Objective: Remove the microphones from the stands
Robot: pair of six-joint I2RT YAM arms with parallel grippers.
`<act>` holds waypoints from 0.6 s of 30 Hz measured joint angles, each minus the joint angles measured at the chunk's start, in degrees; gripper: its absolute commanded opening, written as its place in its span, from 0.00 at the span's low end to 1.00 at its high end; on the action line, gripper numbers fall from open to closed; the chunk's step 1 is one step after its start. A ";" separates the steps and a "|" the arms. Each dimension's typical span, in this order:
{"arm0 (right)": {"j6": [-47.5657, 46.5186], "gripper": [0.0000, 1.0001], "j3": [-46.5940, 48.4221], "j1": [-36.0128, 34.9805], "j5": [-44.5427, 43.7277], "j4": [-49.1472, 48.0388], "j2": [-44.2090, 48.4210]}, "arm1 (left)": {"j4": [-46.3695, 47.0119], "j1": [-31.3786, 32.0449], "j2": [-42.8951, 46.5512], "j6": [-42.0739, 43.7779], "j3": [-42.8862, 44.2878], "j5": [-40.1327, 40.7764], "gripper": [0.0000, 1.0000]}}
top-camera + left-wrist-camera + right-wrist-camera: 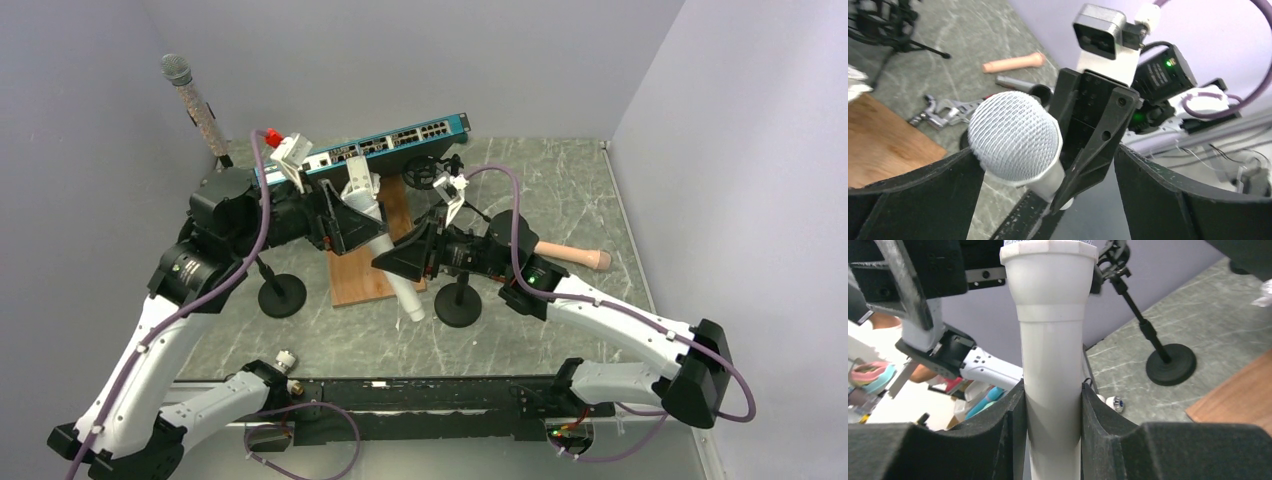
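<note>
We log: right gripper [1052, 390] clamped on mic [1050, 315] body | left gripper [1045, 155] wide open, empty, straddling its head | axis slants, tail toward table's near edge.

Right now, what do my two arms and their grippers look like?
The left arm and right arm have white shells, black joints and a purple cable each. The left gripper and right gripper have broad black wedge-shaped fingers.

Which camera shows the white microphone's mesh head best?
The left wrist view: the white microphone is in the middle of it, mesh head facing the lens. The right wrist view shows only its handle clamped in the right tool; from above, a half-hidden white tube.
</note>
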State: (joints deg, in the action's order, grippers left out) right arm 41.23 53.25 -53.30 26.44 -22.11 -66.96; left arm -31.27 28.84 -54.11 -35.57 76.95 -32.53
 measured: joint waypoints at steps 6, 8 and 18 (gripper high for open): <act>-4.59 0.00 0.83 0.17 -8.44 9.57 4.66 | -4.15 0.00 4.90 5.11 2.21 12.87 0.99; -6.49 0.00 2.25 0.28 -12.57 13.53 5.88 | -4.50 0.02 8.52 6.86 2.12 18.32 0.99; -8.31 0.00 14.95 8.87 -45.42 33.83 8.33 | -4.81 0.02 16.06 13.07 1.88 33.99 0.99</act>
State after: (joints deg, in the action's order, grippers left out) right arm 32.93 68.20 -44.42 -18.98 11.73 -58.63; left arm -36.07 28.86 -38.04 -22.50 78.83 1.45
